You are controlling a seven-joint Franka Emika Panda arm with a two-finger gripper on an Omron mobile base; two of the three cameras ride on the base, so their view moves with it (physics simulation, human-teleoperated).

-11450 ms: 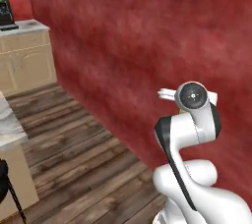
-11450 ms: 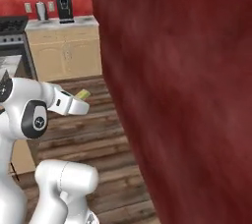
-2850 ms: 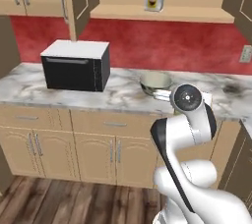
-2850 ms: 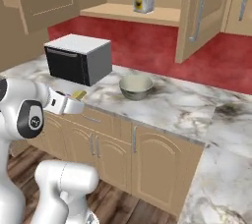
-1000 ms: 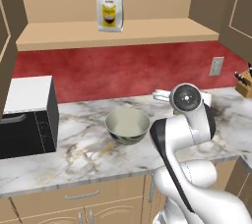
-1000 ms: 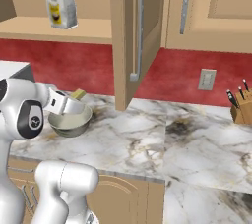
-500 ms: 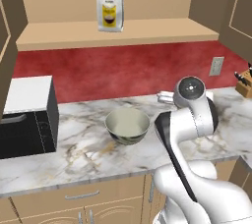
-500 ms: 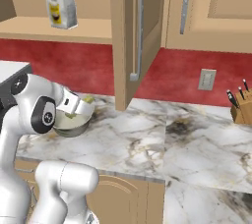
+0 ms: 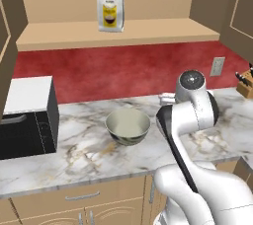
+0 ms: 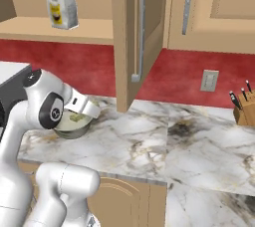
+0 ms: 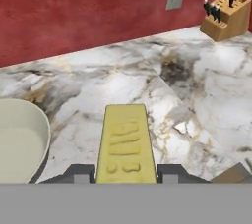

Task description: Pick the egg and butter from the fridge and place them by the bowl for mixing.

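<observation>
One butter (image 11: 125, 144) held in the pincer (image 11: 125, 171), beside one bowl (image 11: 19, 139)

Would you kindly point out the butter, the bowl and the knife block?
butter (image 11: 123, 144), hand view, its top face.
bowl (image 9: 128, 125), left base view, its inner wall.
knife block (image 11: 227, 15), hand view, its front face.

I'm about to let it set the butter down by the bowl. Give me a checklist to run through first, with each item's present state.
1. Butter held between the gripper fingers: ok.
2. Bowl upright on the counter: ok.
3. Bare marble beside the bowl, under the butter: ok.
4. Knife block well away from the drop spot: ok.
5. Egg already by the bowl: cannot tell.
6. Butter's height above the counter: cannot tell.
</observation>
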